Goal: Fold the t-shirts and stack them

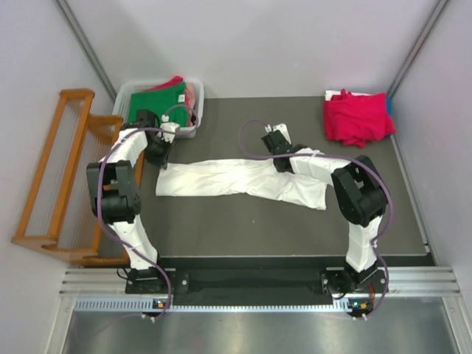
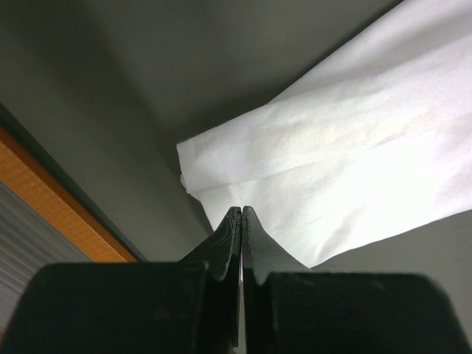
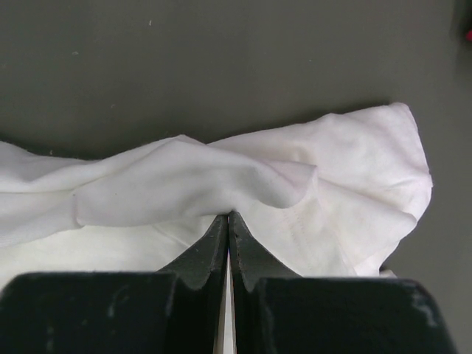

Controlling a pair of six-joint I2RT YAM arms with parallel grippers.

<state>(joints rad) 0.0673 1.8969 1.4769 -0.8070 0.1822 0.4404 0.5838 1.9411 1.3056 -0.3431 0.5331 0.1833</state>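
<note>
Two shut claws: right claw pinches a fold of the limp, light white t-shirt, left claw at its left edge; grab corners.

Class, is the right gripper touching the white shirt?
Touching. The right wrist view shows the right gripper pinched shut on a fold of the white shirt.

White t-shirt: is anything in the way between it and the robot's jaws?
Nothing visible is. The left jaws are shut at the left edge and the right jaws on a fold of the white t-shirt.
</note>
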